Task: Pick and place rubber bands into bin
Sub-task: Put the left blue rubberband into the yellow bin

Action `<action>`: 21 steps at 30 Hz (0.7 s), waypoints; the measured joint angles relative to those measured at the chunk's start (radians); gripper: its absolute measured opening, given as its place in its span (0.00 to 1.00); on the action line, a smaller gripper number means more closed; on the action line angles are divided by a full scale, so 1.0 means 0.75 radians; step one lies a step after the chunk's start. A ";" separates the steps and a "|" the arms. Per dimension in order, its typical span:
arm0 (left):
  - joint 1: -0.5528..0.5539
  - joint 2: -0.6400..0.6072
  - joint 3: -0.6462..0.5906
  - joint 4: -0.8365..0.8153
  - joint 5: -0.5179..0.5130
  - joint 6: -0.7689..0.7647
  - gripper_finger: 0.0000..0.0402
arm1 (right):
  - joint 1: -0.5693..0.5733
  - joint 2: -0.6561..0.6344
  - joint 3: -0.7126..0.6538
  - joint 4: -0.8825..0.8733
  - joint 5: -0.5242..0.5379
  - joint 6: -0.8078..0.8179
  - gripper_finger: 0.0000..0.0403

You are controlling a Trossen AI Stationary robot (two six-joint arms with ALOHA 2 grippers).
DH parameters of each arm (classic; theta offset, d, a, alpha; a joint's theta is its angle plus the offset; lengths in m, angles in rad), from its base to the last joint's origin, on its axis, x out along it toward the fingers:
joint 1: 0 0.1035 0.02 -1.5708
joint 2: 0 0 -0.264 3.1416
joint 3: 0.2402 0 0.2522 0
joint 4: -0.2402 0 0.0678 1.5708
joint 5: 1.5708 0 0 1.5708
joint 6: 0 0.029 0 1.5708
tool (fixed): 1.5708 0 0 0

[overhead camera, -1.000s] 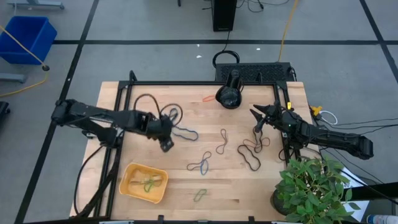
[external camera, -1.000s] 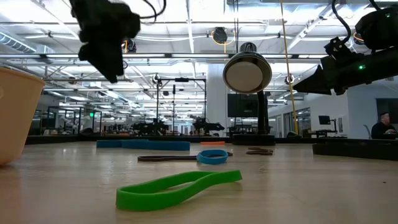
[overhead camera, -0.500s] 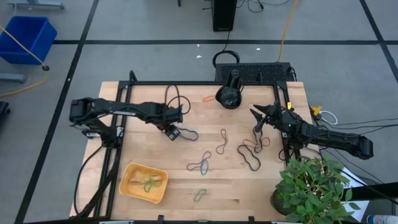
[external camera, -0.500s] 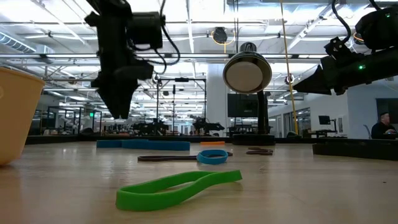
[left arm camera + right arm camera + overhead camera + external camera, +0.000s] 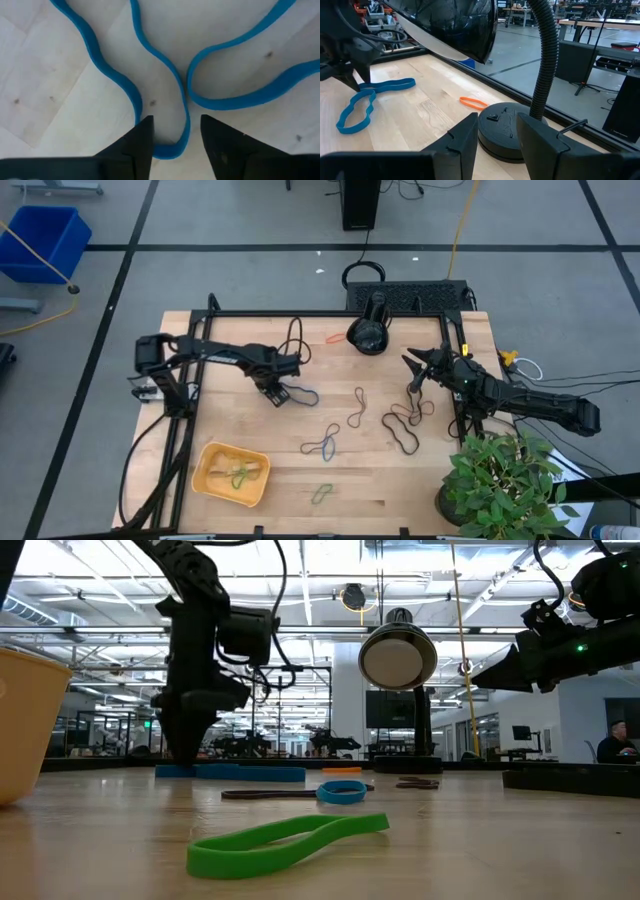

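Observation:
My left gripper (image 5: 275, 392) is open and low over the near-left end of a blue rubber band (image 5: 300, 395) that lies flat on the wooden table. In the left wrist view its fingers stand on either side of the band's looped end (image 5: 172, 145). The orange-yellow bin (image 5: 232, 473) sits at the near left with a green band (image 5: 240, 475) in it. My right gripper (image 5: 415, 370) is open and empty, held above the table at the right. More bands lie loose: green (image 5: 322, 494), blue-and-brown (image 5: 322, 445), brown (image 5: 356, 408), brown-and-black (image 5: 405, 420), orange (image 5: 337, 338).
A black gooseneck lamp (image 5: 370, 330) stands at the table's far middle, its base close in front of my right gripper (image 5: 505, 130). A potted plant (image 5: 500, 480) fills the near right corner. Black frame rails run along the left and far edges.
My left gripper has gone a little toward the table's far edge and down, from high above the table to just over the blue band's end. My right arm has kept still.

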 joint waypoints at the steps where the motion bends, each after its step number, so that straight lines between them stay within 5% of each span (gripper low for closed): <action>1: 0.008 0.005 0.000 0.001 0.019 0.008 0.37 | 0.000 0.000 0.000 0.000 0.000 0.000 0.32; 21: 0.031 0.063 0.000 0.055 0.111 0.154 0.03 | 0.000 0.000 0.000 -0.009 0.030 -0.010 0.32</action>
